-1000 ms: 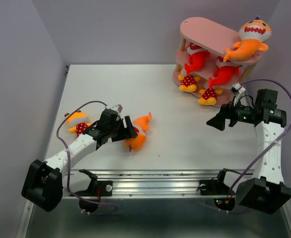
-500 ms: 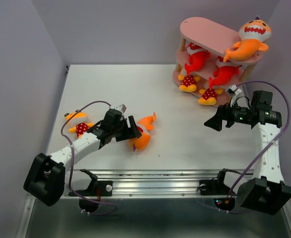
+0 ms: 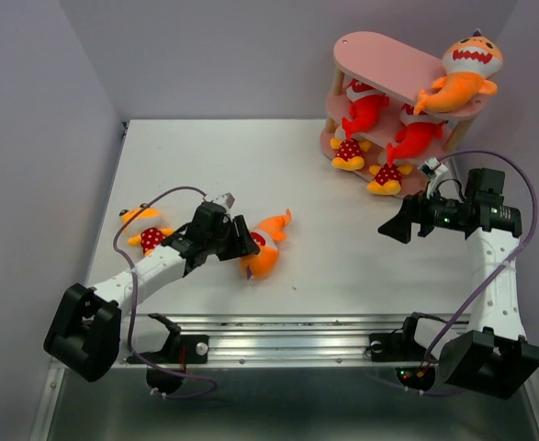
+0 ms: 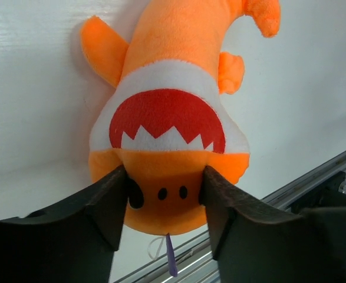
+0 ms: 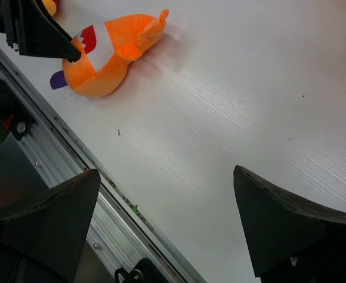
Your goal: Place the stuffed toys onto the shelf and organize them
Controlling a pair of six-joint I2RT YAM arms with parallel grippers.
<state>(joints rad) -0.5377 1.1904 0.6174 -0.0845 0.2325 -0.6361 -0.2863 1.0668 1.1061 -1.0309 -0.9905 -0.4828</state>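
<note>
An orange shark (image 3: 267,248) with a white toothy mouth lies on the table (image 3: 251,165) near the front. My left gripper (image 3: 249,243) has its jaws pressed against both sides of the shark's head (image 4: 167,194). The right wrist view shows that same shark (image 5: 111,50) at top left. My right gripper (image 3: 396,227) hovers open over bare table, right of centre, nothing between its fingers (image 5: 279,218). The pink shelf (image 3: 384,60) stands far right. It holds another orange shark (image 3: 466,73) on top, two red sharks (image 3: 368,108) in the middle tier, and two small dotted figures (image 3: 349,152) at the bottom.
A small yellow-orange figure (image 3: 145,230) with red dotted parts lies at the table's left, behind my left arm. The metal rail (image 3: 287,326) runs along the near edge. Walls close in the left, back and right sides.
My left gripper's jaws have drawn in onto the orange shark's head; the shark shifted slightly right earlier. My right gripper drifted a little left and down, then held still.
</note>
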